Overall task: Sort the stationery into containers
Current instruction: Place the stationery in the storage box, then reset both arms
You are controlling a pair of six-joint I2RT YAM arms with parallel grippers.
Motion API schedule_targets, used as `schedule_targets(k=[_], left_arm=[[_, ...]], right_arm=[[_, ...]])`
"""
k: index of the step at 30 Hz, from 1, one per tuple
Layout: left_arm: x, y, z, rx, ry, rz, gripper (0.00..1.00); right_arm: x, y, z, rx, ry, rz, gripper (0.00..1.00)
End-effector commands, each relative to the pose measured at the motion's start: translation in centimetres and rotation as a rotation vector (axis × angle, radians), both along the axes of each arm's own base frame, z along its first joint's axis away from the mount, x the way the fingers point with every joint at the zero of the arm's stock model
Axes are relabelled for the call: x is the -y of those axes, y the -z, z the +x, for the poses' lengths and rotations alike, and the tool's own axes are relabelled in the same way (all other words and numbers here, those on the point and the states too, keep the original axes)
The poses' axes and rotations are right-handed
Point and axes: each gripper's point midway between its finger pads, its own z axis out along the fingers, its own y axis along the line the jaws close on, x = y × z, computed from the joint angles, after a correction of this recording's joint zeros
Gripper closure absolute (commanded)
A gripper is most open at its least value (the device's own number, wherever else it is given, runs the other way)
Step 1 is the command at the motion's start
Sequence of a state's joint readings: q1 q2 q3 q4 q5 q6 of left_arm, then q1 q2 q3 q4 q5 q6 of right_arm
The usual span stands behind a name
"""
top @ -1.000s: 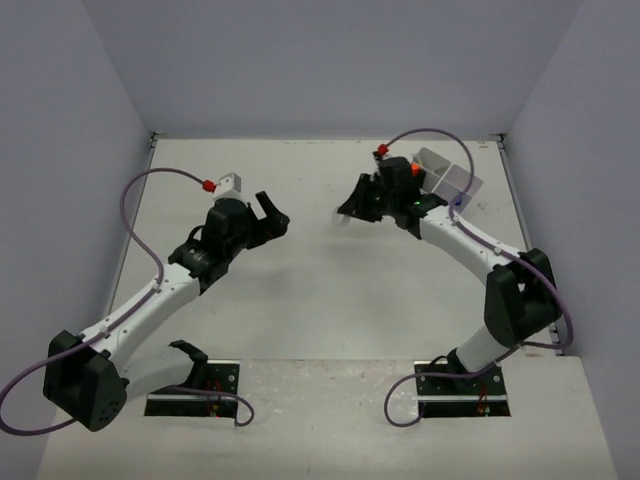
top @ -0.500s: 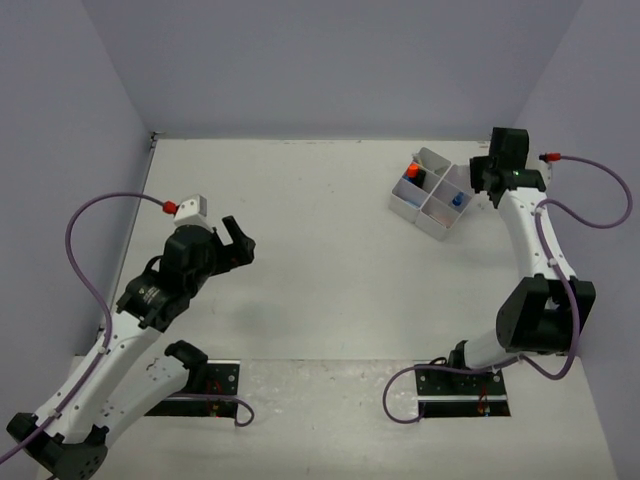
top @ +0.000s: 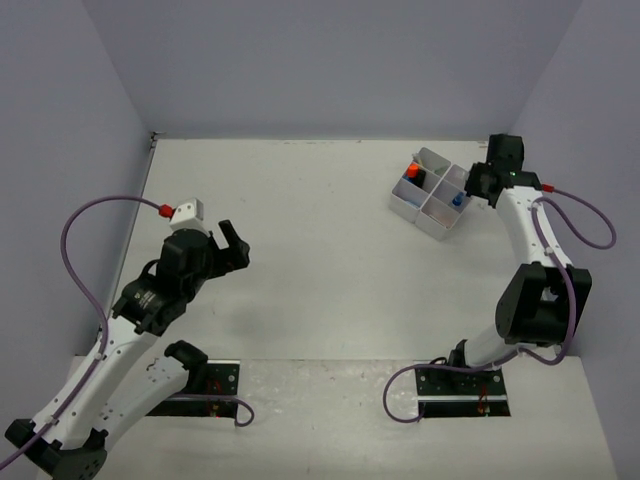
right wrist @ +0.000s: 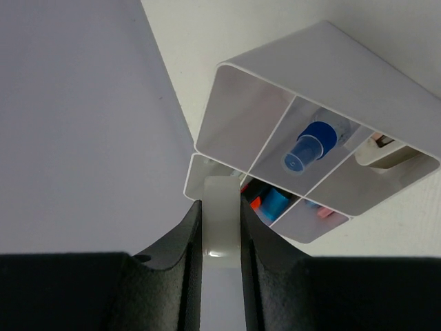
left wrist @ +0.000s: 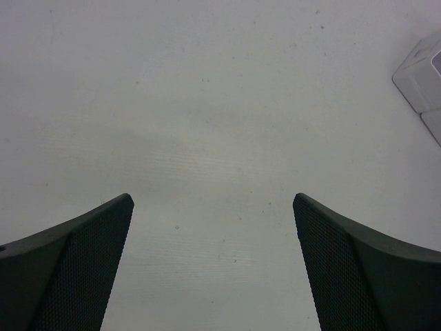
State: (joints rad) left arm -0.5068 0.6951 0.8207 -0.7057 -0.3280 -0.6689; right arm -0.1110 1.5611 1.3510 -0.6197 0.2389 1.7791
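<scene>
Right wrist view had the right gripper [right wrist: 222, 207] clamped on a clear tape roll [right wrist: 222, 238], held edge-on, close to the white six-compartment tray [right wrist: 241, 117]. A blue marker [right wrist: 309, 146] stood in one compartment, and orange and blue caps [right wrist: 267, 203] showed in another. From above, that tray sat at the far right of the table [top: 320, 200], with the right gripper by its right edge. Over on the near left, the left gripper [left wrist: 212, 200] hung above bare tabletop, jaws wide apart.
</scene>
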Motion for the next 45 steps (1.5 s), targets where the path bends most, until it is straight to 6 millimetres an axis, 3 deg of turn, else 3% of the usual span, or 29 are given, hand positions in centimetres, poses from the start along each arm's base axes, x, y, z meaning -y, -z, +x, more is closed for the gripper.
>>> schedule_targets(k=[1,11,17,25,31,34,39,41,44,45], left_arm=[[-0.7,-0.2,-0.1,0.019,-0.013,0.027,0.00],[-0.9,-0.4,0.0,0.034,-0.027,0.023,0.00],[-0.7,-0.5,-0.1,0.045,-0.014,0.015,0.00],[-0.6,-0.8,-0.1,0.058,-0.004,0.008,0.00],[-0.4,-0.9,-0.1,0.064,0.006,0.004,0.00],[-0.4,-1.0,-0.1,0.066,0.010,0.004,0.00],[-0.2,-1.0,-0.1,0.067,0.019,0.001,0.00],[-0.4,-1.1,-0.1,0.069,0.012,0.004,0.00],[-0.2,-1.1,0.3,0.059,0.024,0.025,0.00],[-0.1,-1.3,0.7,0.046,0.032,0.055,0.00]], right_arm=[[0.7,0.8,1.3,0.036,0.074,0.067,1.00],[1.5,3.2,2.1,0.020,0.100,0.094,1.00],[2.0,3.2,3.0,0.061,0.089,0.079,0.99],[2.3,4.9,2.9,0.051,0.088,0.081,0.88],[2.0,4.6,3.0,0.066,0.065,0.075,0.61],[1.9,4.2,3.1,0.075,0.054,0.072,0.59],[1.8,2.8,3.4,0.109,0.026,0.054,0.54],[1.7,1.2,3.8,0.154,-0.013,0.020,0.53],[1.2,-3.7,4.5,0.284,-0.128,-0.093,0.50],[0.7,-5.7,4.9,0.333,-0.239,-0.208,0.44]])
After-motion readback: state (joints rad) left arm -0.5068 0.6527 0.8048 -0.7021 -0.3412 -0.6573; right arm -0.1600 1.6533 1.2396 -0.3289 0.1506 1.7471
